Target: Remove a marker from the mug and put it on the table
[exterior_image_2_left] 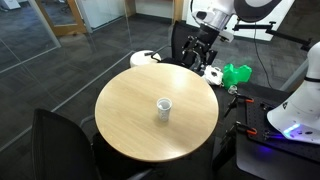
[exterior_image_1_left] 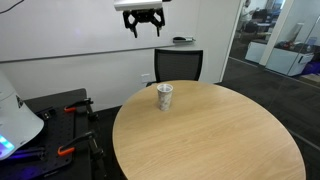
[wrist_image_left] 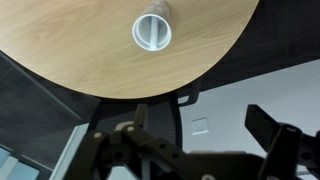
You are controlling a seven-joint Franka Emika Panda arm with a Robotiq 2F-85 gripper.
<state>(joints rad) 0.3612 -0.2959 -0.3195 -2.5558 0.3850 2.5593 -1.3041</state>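
The mug (exterior_image_1_left: 165, 96) stands upright on the round tan table (exterior_image_1_left: 210, 140), toward its far edge. It also shows in the other exterior view (exterior_image_2_left: 163, 107) on the table (exterior_image_2_left: 130, 120), and from above in the wrist view (wrist_image_left: 152, 31). I cannot make out the marker clearly; only a pale shape shows inside the mug's rim. My gripper (exterior_image_1_left: 143, 22) is open and empty. It hangs high above and behind the table's edge, well apart from the mug, as also seen in an exterior view (exterior_image_2_left: 201, 50). Its dark fingers frame the bottom of the wrist view (wrist_image_left: 195, 140).
A black chair (exterior_image_1_left: 178, 66) stands at the table's far side below the gripper. Another dark chair (exterior_image_2_left: 60, 145) is at the near side. A green object (exterior_image_2_left: 238, 73) and a white machine base (exterior_image_1_left: 15, 120) with orange-handled tools (exterior_image_1_left: 68, 150) sit beside the table.
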